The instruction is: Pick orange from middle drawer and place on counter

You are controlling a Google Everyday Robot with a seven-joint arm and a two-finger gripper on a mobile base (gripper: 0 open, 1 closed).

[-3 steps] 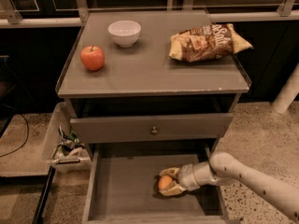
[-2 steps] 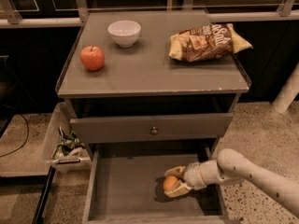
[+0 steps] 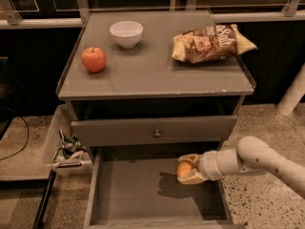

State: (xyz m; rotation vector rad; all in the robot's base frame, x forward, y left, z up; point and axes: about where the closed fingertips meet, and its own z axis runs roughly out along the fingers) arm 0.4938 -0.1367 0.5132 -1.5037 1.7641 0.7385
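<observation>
Higher than a second ago, tool (image 3: 183,170) tight on half-covered orange (image 3: 184,168) above middle drawer (image 3: 138,191) floor.

We see that the gripper (image 3: 187,171) has come up inside the drawer (image 3: 138,194), the orange (image 3: 184,169) clasped between its fingers; a second ago both sat lower, down by the floor. They now hang just under the drawer front (image 3: 155,130), with a shadow (image 3: 174,187) on the floor beneath. The arm (image 3: 252,156) has risen and shifted right.
</observation>
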